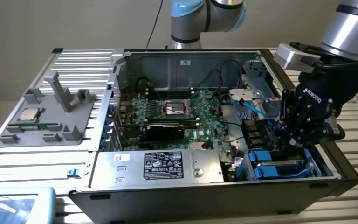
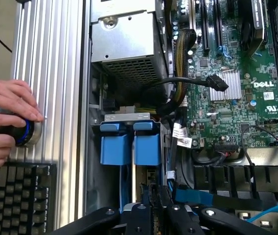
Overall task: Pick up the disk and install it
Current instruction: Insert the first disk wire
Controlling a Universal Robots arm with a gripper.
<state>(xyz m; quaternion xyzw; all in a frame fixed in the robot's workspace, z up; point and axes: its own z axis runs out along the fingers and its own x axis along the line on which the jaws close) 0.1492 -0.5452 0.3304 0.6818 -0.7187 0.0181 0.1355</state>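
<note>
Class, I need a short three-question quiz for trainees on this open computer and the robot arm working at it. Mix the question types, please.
1. Multiple choice: in the exterior view, the black gripper hangs over which part of the open black computer case? A) that view's left end B) the middle C) that view's right end
2. True or false: the small square silver CPU chip lies on the grey plastic tray, outside the case.
3. Fill in: in the wrist view, a person's hand touches a round knob with a ____ ring.
Key: 1 C; 2 true; 3 blue.
</note>
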